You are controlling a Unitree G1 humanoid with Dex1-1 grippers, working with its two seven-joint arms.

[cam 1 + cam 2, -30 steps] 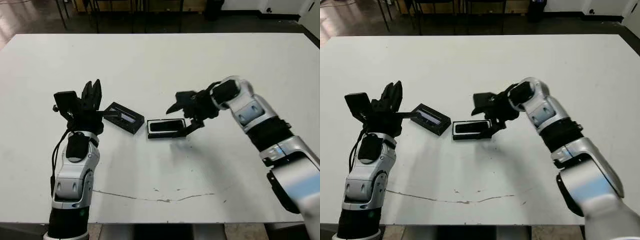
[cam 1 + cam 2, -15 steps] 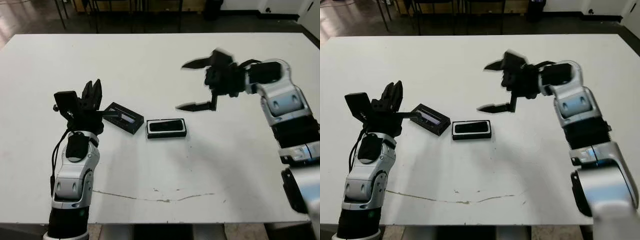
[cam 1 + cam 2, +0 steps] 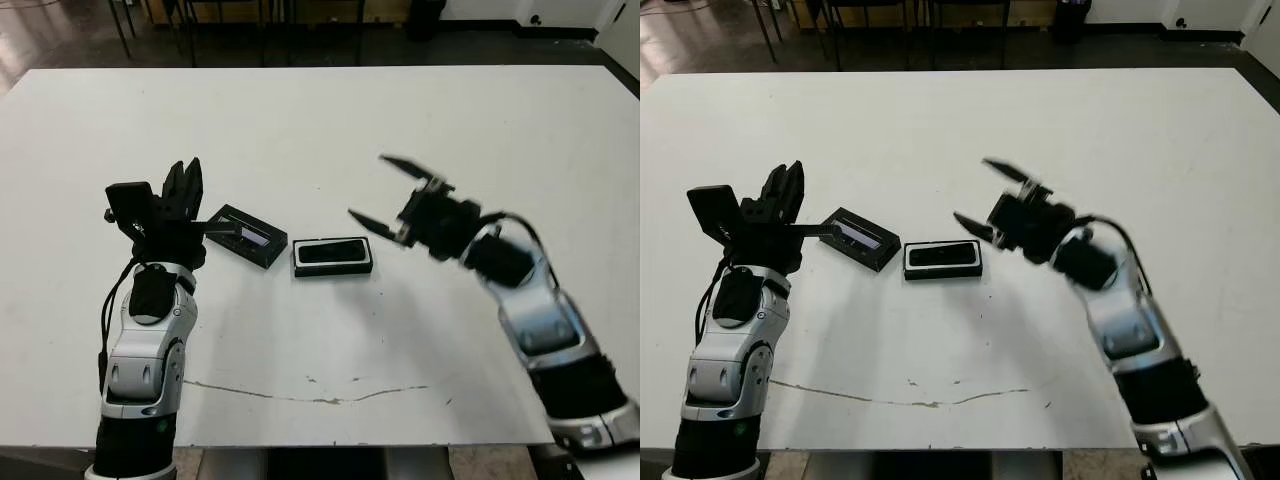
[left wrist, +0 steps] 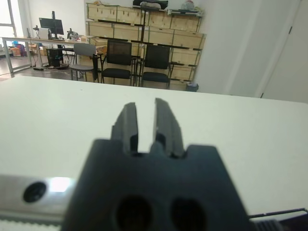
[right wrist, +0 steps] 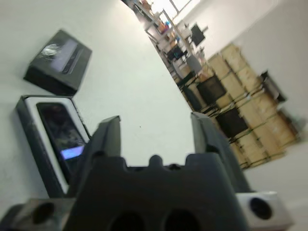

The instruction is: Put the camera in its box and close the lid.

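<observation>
The box [image 3: 335,271], a black tray with white lining, lies at the table's middle with the slim black camera [image 3: 332,252] flat inside it; its bluish screen shows in the right wrist view on the camera [image 5: 61,136]. Just left of the box lies the black lid [image 3: 247,236], apart from it, its glossy strip facing up. My right gripper [image 3: 367,187] hovers open a little right of the box, fingers pointing toward it, holding nothing. Left of the lid, my left gripper [image 3: 186,175] points forward, shut and holding nothing, with its fingers [image 4: 166,122] nearly touching.
The white table [image 3: 320,340] carries a thin dark scratch line [image 3: 310,390] near its front edge. Chairs and stacked wooden crates [image 4: 144,33] stand beyond the far edge.
My right gripper left the box, swung up and away to the right, then came back toward it, still raised, open. The camera stays in the box. The left arm and lid have not moved.
</observation>
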